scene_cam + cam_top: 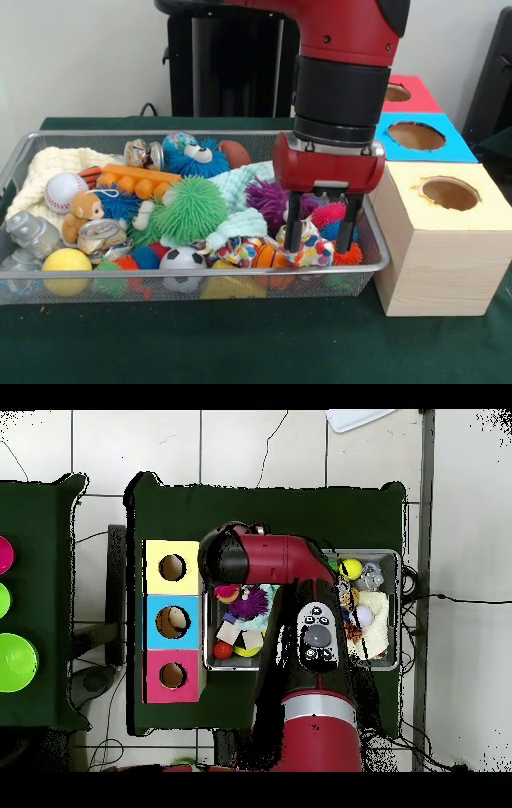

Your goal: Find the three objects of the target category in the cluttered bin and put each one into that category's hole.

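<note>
Toys fill the wire bin [16,160] on the green desk [240,344]. The red arm [344,48] comes down from twelve o'clock in the front view, and its fingers [319,228] hang inside the bin near the three o'clock end. The two black fingers [293,224] stand a little apart, with a gap between them. A spotted cloth [308,250], white with bright dots, lies right at their tips, in the gap and just under it. The tips seem to touch it, but I cannot tell if they really hold it. A second spotted piece [232,252] lies just at nine o'clock from the first, beside a small orange ball [266,256]. A fuzzy green ball [190,210] sits near the middle, and a mint cloth [240,188] lies behind it. A purple spiky ball [268,200] sits at ten o'clock from the fingers.

The yellow-topped box [432,264] stands on the desk, touching the bin at its three o'clock end. Its round hole [450,193] is open. From above, the arm covers the middle of the bin, and the yellow hole [172,567] sits at nine o'clock from it.
</note>
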Action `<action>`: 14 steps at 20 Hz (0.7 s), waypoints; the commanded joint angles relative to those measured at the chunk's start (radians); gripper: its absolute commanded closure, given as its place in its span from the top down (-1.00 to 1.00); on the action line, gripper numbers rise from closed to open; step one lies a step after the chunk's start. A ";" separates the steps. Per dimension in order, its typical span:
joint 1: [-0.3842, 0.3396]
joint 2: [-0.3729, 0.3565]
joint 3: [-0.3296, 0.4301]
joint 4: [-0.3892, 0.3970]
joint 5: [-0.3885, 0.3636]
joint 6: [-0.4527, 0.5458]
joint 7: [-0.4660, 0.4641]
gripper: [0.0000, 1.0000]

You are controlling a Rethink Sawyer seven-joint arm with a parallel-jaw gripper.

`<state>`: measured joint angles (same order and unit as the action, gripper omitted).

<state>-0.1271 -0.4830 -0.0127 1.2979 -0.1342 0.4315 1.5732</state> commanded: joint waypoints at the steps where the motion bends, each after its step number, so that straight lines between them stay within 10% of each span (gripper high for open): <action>1: 0.014 0.064 0.004 -0.010 -0.105 0.057 -0.002 1.00; 14: -0.009 0.058 0.022 -0.012 -0.164 0.094 -0.013 1.00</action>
<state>-0.1166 -0.4554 -0.0166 1.2948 -0.2480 0.4315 1.5732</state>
